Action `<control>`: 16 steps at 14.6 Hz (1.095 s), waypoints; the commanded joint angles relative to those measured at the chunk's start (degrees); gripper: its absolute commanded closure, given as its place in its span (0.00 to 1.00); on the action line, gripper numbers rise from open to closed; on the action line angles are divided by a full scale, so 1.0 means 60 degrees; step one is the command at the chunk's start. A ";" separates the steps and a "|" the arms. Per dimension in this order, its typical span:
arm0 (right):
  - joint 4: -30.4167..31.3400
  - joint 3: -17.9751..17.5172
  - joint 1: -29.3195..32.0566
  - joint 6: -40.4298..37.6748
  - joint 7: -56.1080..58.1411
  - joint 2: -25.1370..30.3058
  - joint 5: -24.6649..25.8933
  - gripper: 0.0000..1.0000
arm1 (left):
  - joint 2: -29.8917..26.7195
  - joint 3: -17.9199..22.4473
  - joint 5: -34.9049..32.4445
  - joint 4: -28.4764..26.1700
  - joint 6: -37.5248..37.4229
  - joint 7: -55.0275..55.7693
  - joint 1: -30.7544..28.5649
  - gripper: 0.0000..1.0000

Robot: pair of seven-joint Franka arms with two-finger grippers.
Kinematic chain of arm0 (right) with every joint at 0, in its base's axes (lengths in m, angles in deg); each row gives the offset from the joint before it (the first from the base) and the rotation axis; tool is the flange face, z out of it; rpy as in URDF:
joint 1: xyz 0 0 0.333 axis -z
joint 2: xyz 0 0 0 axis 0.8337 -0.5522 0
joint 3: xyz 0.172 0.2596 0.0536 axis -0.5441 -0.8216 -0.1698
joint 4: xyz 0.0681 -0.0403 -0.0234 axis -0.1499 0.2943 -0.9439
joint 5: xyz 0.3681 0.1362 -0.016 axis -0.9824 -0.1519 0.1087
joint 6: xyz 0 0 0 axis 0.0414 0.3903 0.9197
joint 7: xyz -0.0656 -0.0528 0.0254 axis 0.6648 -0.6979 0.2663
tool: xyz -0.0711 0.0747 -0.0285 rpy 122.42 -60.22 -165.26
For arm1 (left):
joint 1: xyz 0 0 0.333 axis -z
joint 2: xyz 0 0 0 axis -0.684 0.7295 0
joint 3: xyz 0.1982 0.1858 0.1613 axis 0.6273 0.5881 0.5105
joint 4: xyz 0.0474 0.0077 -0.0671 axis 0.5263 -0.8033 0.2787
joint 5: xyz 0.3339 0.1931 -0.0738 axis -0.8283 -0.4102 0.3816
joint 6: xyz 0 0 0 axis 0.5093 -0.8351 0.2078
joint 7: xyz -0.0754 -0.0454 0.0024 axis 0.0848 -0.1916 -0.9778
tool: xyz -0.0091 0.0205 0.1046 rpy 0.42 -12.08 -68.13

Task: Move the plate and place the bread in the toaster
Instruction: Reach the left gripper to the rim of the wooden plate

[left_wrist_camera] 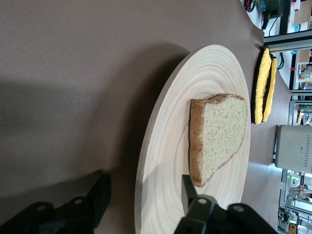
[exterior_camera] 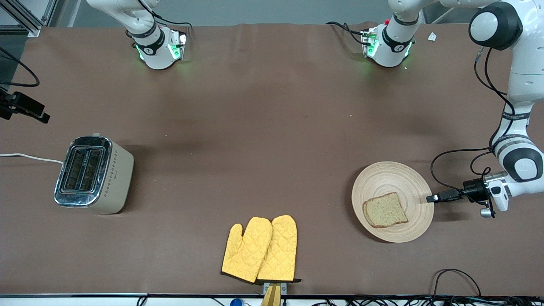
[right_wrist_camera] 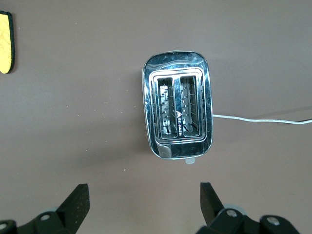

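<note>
The bread (exterior_camera: 385,210) lies flat on the plate (exterior_camera: 399,178), whose rim the open left gripper (exterior_camera: 433,198) straddles at a slant; the right gripper (right_wrist_camera: 141,204) gapes empty above the toaster (exterior_camera: 95,174).

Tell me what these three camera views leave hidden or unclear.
- Right gripper: cut off at the left edge of the front view; only its open fingertips show in the right wrist view.
- Toaster lever: only its small tab is visible.
- Plate underside contact: the left gripper straddles its rim, fingers partly hidden.
</note>
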State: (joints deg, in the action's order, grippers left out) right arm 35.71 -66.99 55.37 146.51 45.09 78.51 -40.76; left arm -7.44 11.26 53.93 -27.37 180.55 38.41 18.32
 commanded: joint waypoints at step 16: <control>0.0091 -0.0053 -0.0985 0.0581 -0.0061 -0.0255 -0.1538 0.00 | 0.0160 -0.0685 0.0341 0.0339 -0.1413 -0.1243 -0.0065 1.00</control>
State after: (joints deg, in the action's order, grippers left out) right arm 35.82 -67.51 51.53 147.66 47.10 78.24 -48.44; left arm -6.40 9.21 55.88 -26.22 175.51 31.95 18.25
